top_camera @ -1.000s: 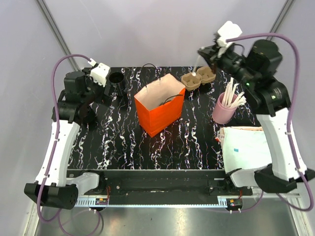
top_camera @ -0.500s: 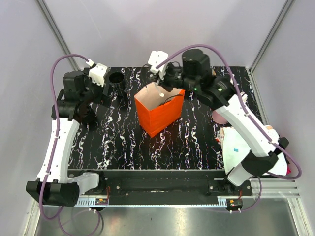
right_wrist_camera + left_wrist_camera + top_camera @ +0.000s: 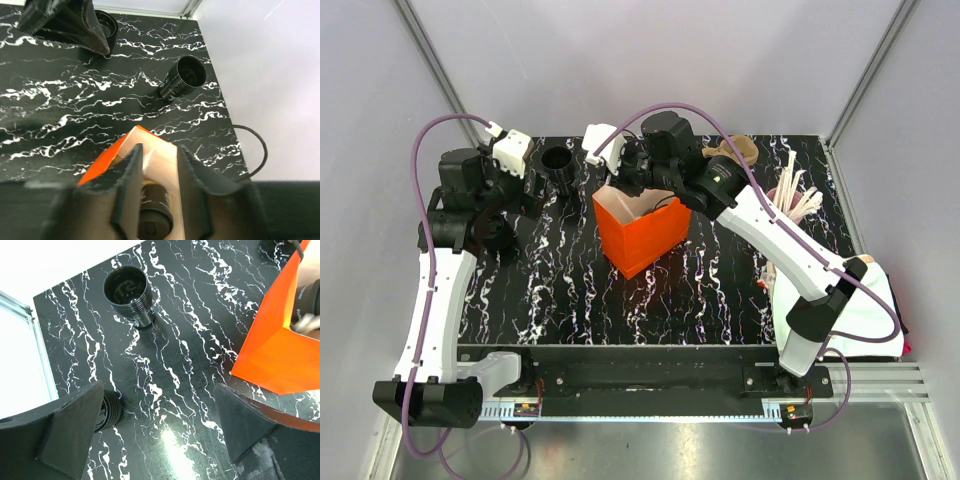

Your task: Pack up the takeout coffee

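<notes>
The orange paper bag (image 3: 645, 225) stands open mid-table. My right gripper (image 3: 623, 178) reaches down over its back-left corner. In the right wrist view the gripper (image 3: 159, 150) is at the bag's mouth (image 3: 107, 160). The takeout coffee (image 3: 156, 210), a small black lidded cup, lies below its fingers inside the bag. The top view does not show this cup. My left gripper (image 3: 528, 192) hovers open and empty at the back left. In its own view it (image 3: 159, 390) is above bare table, with the bag (image 3: 280, 350) to the right.
An open black cup (image 3: 558, 160) stands at the back left; it also shows in the left wrist view (image 3: 127, 290) and the right wrist view (image 3: 184, 77). Another ribbed black cup (image 3: 111, 410) is by the left finger. The pulp tray (image 3: 735, 150), the pink cup with sticks (image 3: 790, 200) and white cloth (image 3: 860, 300) are on the right.
My right arm has swung from the pulp tray at the back right over to the bag and come down at its mouth. The left arm has shifted slightly.
</notes>
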Controlling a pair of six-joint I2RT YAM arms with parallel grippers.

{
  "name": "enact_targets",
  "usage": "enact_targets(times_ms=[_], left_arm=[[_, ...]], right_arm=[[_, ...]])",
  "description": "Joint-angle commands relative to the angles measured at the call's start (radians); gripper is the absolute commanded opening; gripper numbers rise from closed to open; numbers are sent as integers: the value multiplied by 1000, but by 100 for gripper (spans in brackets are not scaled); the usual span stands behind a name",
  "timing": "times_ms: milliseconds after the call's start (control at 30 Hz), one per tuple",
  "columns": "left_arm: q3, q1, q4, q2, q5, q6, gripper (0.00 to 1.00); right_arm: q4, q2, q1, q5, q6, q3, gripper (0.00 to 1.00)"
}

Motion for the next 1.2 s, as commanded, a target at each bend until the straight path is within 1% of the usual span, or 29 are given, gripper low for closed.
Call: enact_targets(times_ms=[0, 33, 100, 167, 233, 367, 400, 500, 533, 567, 600, 667, 733, 767, 800, 933, 967, 1000, 1067, 1100, 1167], left_arm=[[10, 7, 47, -30, 29, -14, 99], [10, 7, 49, -31, 26, -20, 99], [6, 7, 58, -39, 17, -25, 99], [6, 9, 66, -43, 6, -42, 99], [5, 10, 81, -57, 0, -48, 99], [-15, 13, 118, -100, 7, -30, 99], [-13, 12, 112, -109, 21, -19, 99], [-3, 15, 87, -125, 96, 32, 99], [-4, 20, 89, -128, 115, 39, 99], [-10, 23, 95, -132, 147, 41, 99], [-13, 24, 113, -137, 158, 39, 99], [-3, 29, 119, -129, 182, 32, 99], [0, 30, 135, -116, 211, 30, 99], [0, 30, 157, -108, 211, 24, 99], [0, 30, 168, -103, 211, 4, 99], [5, 30, 246, -91, 140, -69, 99], [6, 30, 251, -89, 133, -79, 99], [6, 52, 260, -88, 118, -85, 99], [11, 52, 274, -85, 106, -103, 99], [17, 55, 277, -85, 93, -112, 99], [29, 55, 274, -83, 84, -126, 99]], right_arm=[[16, -56, 6, 37, -6, 20, 43], [13, -61, 6, 38, -4, 18, 48], [-3, -74, 6, 41, 8, 23, 55], [-23, -90, 6, 50, 22, 39, 60], [-41, -104, 6, 58, 43, 52, 62], [-76, -163, 4, 119, 62, 43, 75], [-80, -174, 4, 144, 65, 35, 86], [-83, -225, -32, 187, 80, -2, 100], [-84, -251, -55, 176, 94, -8, 100], [-83, -260, -134, 123, 115, -10, 100], [-83, -271, -175, 95, 164, -8, 100], [-81, -295, -291, 42, 194, -7, 100], [-80, -323, -350, 25, 206, -20, 100], [-77, -334, -394, 24, 204, -43, 100], [-73, -357, -413, 26, 204, -59, 100], [-50, -392, -525, 40, 236, -134, 100], [-46, -397, -578, 43, 244, -146, 100], [-38, -409, -613, 31, 255, -160, 100], [-8, -426, -678, 8, 289, -215, 100], [8, -446, -759, -21, 302, -256, 100], [43, -463, -839, -46, 347, -289, 100]])
